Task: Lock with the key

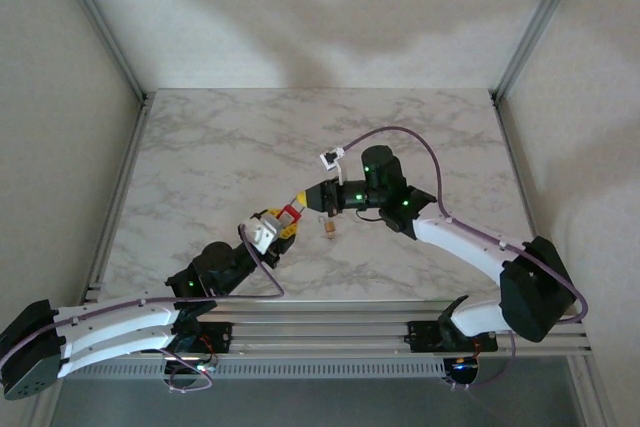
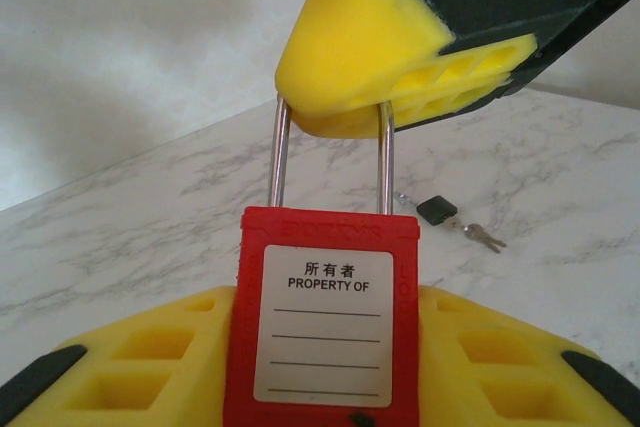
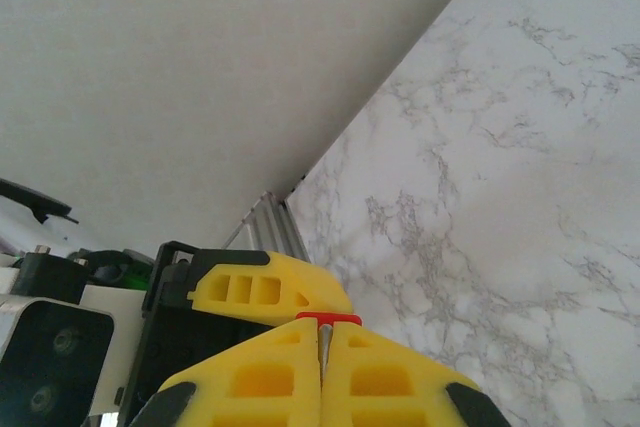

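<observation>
Left fingers (image 2: 140,362) clamp the red padlock (image 2: 325,317) body upright; right fingers (image 2: 370,47) pinch its shackle (image 2: 280,152), apparently to press it home. The key (image 2: 437,210) lies on the desk (image 2: 150,217), ungrasped.

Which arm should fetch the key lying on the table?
Right, probably. The left gripper clamps the padlock by its body, so it is busy. The right gripper only pinches the shackle, and the key lies on the table just beside it.
</observation>
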Robot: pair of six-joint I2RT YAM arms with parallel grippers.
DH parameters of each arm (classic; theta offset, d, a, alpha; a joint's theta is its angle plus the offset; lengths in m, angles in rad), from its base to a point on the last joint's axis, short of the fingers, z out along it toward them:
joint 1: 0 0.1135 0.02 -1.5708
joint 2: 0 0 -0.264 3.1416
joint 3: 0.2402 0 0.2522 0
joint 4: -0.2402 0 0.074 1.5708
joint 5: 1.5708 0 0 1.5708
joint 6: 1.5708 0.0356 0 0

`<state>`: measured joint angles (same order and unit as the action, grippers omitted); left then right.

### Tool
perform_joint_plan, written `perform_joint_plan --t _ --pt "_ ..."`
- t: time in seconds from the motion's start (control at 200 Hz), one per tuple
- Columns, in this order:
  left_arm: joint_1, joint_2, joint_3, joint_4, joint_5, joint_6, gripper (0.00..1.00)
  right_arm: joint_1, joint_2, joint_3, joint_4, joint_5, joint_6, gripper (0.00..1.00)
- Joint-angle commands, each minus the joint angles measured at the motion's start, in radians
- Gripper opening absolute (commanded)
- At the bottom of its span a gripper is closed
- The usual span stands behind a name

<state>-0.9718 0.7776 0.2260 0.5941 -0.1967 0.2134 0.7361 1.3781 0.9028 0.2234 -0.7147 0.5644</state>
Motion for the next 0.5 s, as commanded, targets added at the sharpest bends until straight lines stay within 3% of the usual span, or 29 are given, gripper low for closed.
perform_joint_plan --t 0.0,0.496 --pt "0.0 -0.039 0.035 0.219 -0.02 -0.023 0.0 0.057 0.039 -0.001 -0.103 -0.051 -0.042 0.0" --pt "0.003 -0.05 0.037 0.217 -0.036 -0.032 0.0 0.124 0.087 0.036 -0.142 -0.045 -0.09 0.0"
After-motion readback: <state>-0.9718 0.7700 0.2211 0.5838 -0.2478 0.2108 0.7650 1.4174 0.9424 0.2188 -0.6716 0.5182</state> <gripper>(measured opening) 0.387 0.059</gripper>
